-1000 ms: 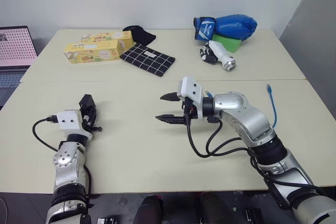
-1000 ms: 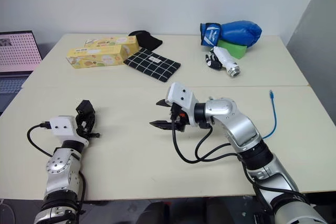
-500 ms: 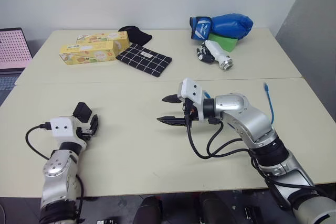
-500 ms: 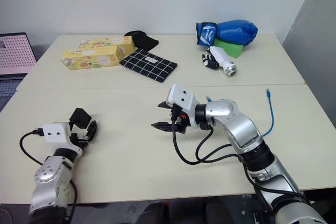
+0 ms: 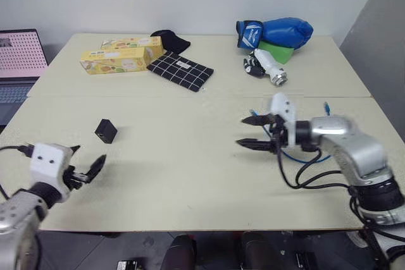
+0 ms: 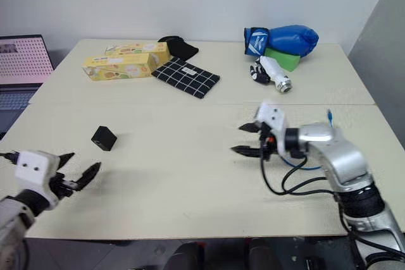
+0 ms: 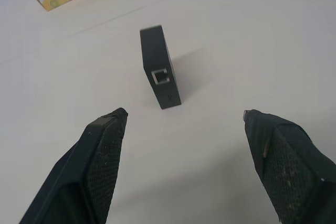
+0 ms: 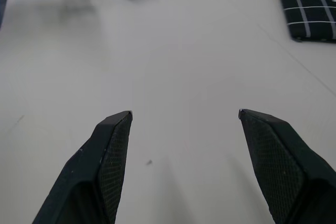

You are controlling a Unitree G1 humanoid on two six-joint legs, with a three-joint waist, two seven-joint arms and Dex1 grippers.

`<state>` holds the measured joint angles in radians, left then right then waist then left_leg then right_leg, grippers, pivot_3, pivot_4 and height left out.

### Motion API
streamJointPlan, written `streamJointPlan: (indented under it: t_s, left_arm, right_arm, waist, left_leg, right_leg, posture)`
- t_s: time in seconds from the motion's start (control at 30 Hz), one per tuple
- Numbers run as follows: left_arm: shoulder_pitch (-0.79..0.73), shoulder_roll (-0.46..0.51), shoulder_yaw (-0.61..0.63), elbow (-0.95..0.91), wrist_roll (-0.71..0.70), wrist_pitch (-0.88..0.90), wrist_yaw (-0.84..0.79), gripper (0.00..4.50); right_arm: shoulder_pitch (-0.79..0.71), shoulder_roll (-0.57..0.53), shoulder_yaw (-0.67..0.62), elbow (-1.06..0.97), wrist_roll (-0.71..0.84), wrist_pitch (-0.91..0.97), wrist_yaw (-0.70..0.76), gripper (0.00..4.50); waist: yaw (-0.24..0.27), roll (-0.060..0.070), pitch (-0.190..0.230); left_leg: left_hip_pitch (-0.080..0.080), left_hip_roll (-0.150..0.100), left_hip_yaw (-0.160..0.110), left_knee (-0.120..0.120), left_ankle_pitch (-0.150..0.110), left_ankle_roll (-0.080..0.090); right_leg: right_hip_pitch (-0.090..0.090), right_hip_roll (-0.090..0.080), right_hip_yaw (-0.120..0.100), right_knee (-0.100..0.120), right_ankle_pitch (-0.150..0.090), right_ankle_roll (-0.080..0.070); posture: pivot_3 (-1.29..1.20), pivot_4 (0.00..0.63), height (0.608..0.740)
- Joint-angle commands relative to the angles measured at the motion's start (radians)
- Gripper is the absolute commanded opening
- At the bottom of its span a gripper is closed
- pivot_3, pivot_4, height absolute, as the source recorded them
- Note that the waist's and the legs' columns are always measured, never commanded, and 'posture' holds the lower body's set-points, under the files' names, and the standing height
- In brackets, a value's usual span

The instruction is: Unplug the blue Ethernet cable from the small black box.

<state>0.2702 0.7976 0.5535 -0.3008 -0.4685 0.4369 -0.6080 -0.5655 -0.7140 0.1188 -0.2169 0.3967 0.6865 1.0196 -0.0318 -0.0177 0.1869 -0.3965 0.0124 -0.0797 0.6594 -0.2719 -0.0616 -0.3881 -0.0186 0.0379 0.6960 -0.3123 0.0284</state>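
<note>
Cable: blue Ethernet cable, thin bright-blue cord; lies on the table behind and beneath the right gripper's arm, one end with its small plug showing just beyond the arm; well apart from the box.
Box: small black box, matte, flat, squarish plastic; stands on edge on the table, ahead of and between the left gripper's fingertips, touching neither; square port faces the wrist camera and looks vacant.
Progress: judged done. No cord runs into the port, box and cable lie separately; nothing appears left but to clear the arms.
Left gripper: left gripper, two black fingers with dimpled rubbery pads, spread wide, grasping nothing; box just beyond the tips.
Right gripper: right gripper, same tapered black fingers, spread wide, grasping nothing, tips over bare table.
Table: table, pale cream, smooth matte top with a seam across.
Other items: checked cloth pad, soft, flat; yellow cartons, printed card; blue boxing glove, padded, glossy.
</note>
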Motion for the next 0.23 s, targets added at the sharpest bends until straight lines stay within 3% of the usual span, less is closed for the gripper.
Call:
streamJointPlan:
  t_s: [0.03, 0.23]
  left_arm:
    - [-0.026, 0.106, 0.079, -0.022, -0.084, 0.091, -0.122, 3.76]
    - [-0.064, 0.182, 0.096, 0.018, -0.105, 0.111, -0.236, 3.76]
  right_arm:
    - [-0.009, -0.082, -0.081, 0.053, 0.007, -0.032, 0.051, 3.43]
    - [-0.013, -0.154, -0.103, 0.085, 0.011, -0.047, 0.094, 3.43]
  waist:
    - [0.000, 0.000, 0.000]
    - [-0.004, 0.001, 0.001]
  left_leg:
    - [0.000, 0.000, 0.000, 0.000, 0.000, 0.000]
    - [0.000, 0.001, 0.002, -0.001, 0.000, 0.000]
  right_leg:
    - [0.000, 0.000, 0.000, 0.000, 0.000, 0.000]
    - [-0.001, 0.000, 0.001, -0.001, 0.000, 0.000]
  posture:
    - [0.00, 0.150, 0.740]
    - [0.00, 0.150, 0.740]
